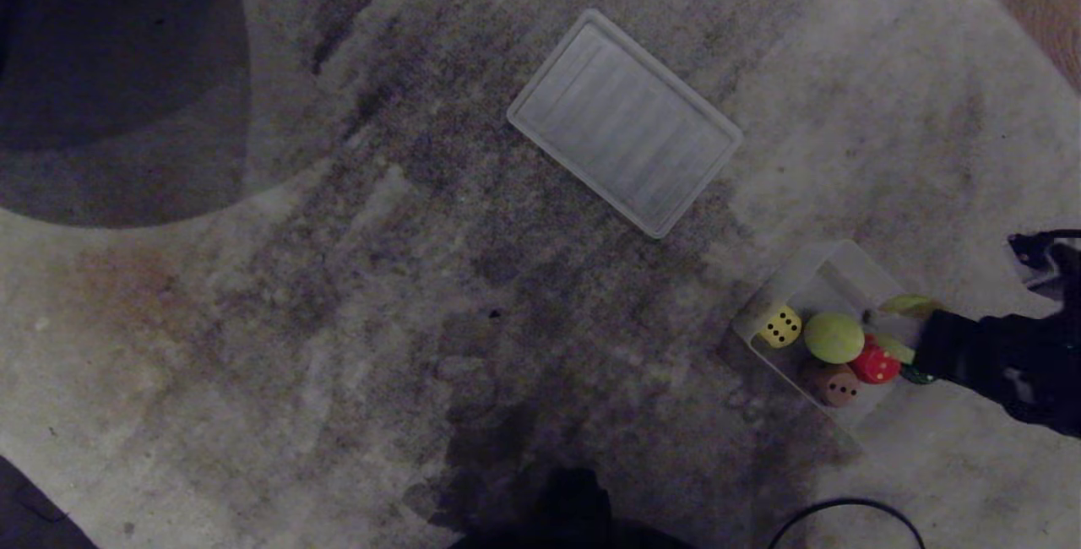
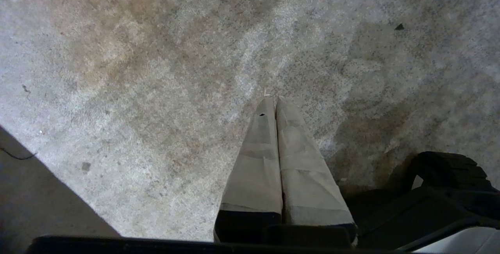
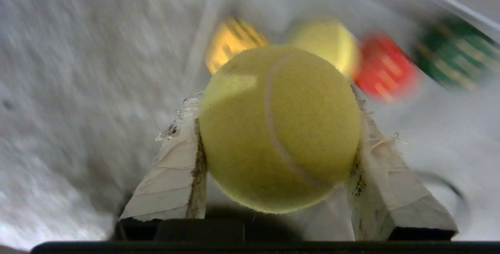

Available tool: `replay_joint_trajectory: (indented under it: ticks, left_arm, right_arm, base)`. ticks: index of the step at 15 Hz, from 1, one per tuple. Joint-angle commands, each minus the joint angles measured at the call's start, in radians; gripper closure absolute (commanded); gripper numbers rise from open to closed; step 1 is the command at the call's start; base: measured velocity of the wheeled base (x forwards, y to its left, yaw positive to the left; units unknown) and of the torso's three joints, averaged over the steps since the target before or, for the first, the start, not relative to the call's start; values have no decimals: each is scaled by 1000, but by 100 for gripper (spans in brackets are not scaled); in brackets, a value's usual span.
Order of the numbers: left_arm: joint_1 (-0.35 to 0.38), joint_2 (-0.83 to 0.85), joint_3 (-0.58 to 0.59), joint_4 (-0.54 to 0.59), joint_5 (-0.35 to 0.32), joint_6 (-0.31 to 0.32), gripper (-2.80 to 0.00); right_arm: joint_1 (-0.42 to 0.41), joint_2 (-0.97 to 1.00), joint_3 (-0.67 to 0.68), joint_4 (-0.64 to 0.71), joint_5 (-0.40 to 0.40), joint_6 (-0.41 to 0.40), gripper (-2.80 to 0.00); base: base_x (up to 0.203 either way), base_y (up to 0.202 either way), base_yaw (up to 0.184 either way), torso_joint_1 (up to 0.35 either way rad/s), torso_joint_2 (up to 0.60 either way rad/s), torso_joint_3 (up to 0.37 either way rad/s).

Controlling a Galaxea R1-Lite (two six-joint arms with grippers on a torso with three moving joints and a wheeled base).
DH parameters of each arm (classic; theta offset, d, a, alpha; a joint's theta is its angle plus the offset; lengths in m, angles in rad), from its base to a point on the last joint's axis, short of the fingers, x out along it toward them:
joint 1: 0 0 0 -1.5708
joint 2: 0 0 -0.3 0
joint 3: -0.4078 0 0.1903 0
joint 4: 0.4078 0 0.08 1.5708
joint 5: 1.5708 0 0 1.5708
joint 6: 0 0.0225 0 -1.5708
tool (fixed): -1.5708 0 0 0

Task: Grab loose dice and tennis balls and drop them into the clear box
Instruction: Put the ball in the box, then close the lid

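The clear box (image 1: 832, 266) stands on the carpet at the right. Inside it lie a yellow die (image 1: 780, 325), a tennis ball (image 1: 833, 338), a red die (image 1: 875, 363) and a peach die (image 1: 834, 383). My right gripper (image 1: 904, 329) reaches in over the box's right end. The right wrist view shows the gripper (image 3: 277, 103) shut on a second tennis ball (image 3: 279, 129), with the yellow die (image 3: 230, 41), the other ball (image 3: 332, 39), the red die (image 3: 384, 68) and a dark green die (image 3: 455, 52) beyond it. The left gripper (image 2: 273, 98) hangs shut and empty over bare carpet.
A flat ribbed translucent tray (image 1: 625, 122) lies on the carpet behind and left of the box. A dark cable (image 1: 844, 507) loops at the bottom right. A dark rounded patch (image 1: 118, 67) fills the upper left corner. My own dark base (image 1: 574, 507) shows at the bottom middle.
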Motion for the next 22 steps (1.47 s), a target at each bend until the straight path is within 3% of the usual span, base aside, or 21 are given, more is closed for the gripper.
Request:
replay_joint_trajectory:
  ticks: [1,3,4,10,15,16,19,22]
  left_arm:
    - [0,2,2,0,1,0,0]
    - [0,2,2,0,1,-1,0]
    - [0,2,2,0,1,-1,0]
    - [0,2,2,0,1,-1,0]
    - [0,2,2,0,1,-1,0]
    - [0,2,2,0,1,-1,0]
    - [0,2,2,0,1,-1,0]
    - [0,2,2,0,1,-1,0]
  right_arm:
    - [25,194,-63,-81,9,12,0]
    - [25,213,-76,-103,9,14,0]
    - [24,215,-76,-126,8,11,-280]
    - [24,118,-44,-150,3,-19,-280]
    - [26,-77,119,-141,8,-11,-280]
    - [29,-124,149,-129,9,-10,0]
    - [48,-310,206,32,9,-34,0]
    - [62,-599,233,346,8,-73,0]
  base:
    - [0,0,0,0,0,0]
    - [0,0,0,0,0,0]
    - [0,0,0,0,0,0]
    - [0,0,0,0,0,0]
    - [0,0,0,0,0,0]
    - [0,0,0,0,0,0]
    - [0,0,0,0,0,0]
    - [0,0,0,0,0,0]
